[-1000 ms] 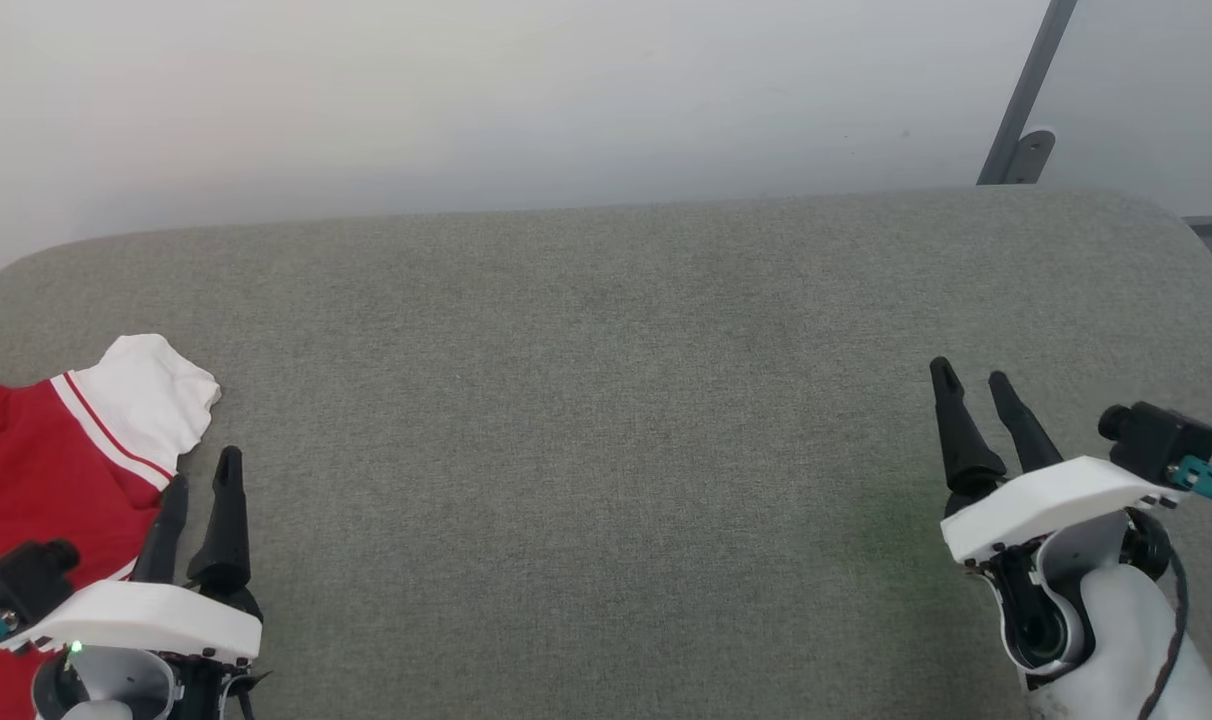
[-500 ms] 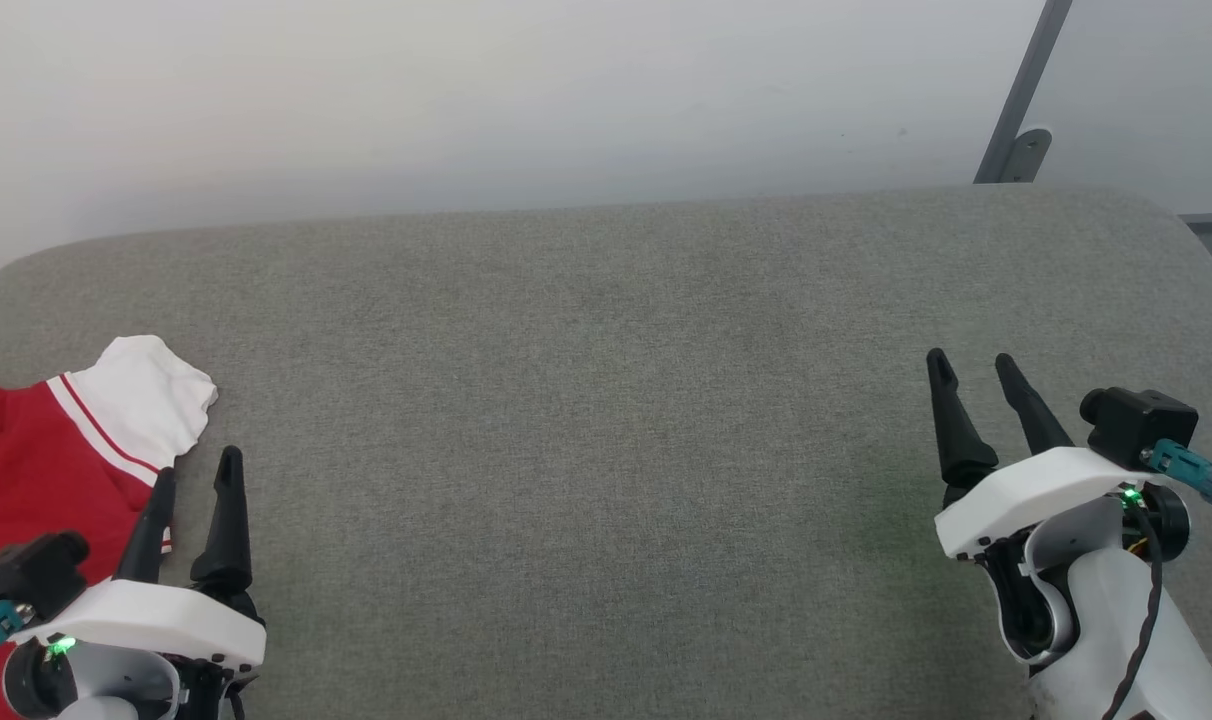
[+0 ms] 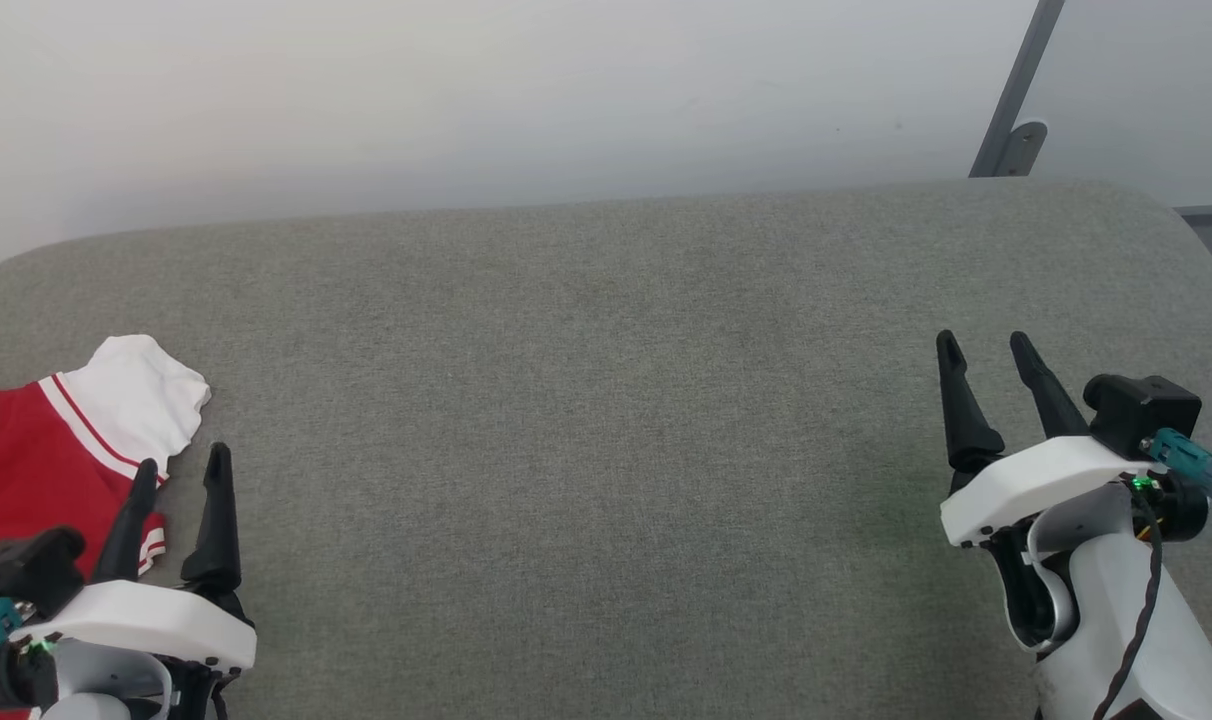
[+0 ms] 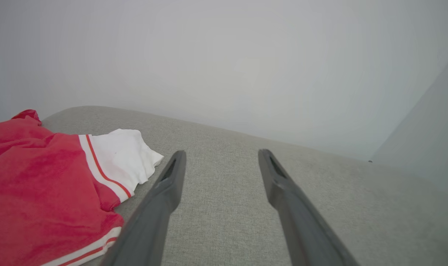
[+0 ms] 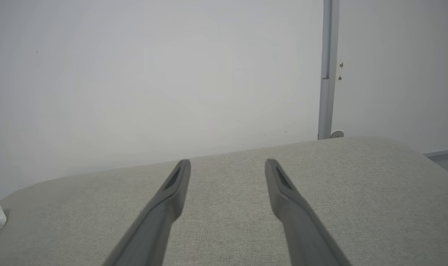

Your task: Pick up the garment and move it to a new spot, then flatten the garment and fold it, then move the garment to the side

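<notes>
Both arms are up and ready over a long grey bench (image 3: 606,400) that runs along a plain pale wall (image 3: 466,100). The shirt (image 3: 36,460) is way over at the bench's left end, toward the near edge, red body rumpled and one white sleeve (image 3: 136,395) flopping out toward the middle. Part of it runs off the side of the head view, so its full shape can't be read.

Left claw (image 3: 182,458) has its fingers spread wide with nothing between them, parked right at the shirt's edge. In the wrist view that claw (image 4: 222,153) points out over bare grey fabric, with the shirt (image 4: 35,177) just off to one side of it. One finger (image 4: 165,184) sits right by the striped hem, but it's up in the air, clear of the cloth.

Right claw (image 3: 984,342) is well apart from all that, near the bench's right end, also wide open and empty. Its own camera shows the claw (image 5: 227,162) above bare bench, with a scrap of white far off at the left end.

So where are we? By the look of it, at the very start. The shirt lies bunched, not smoothed and not folded, and neither claw has hold of it. Pick-up, the carry to a new spot, flattening, folding and the final shift aside all appear to be ahead. The wide bare middle of the bench looks like the obvious place to work.
</notes>
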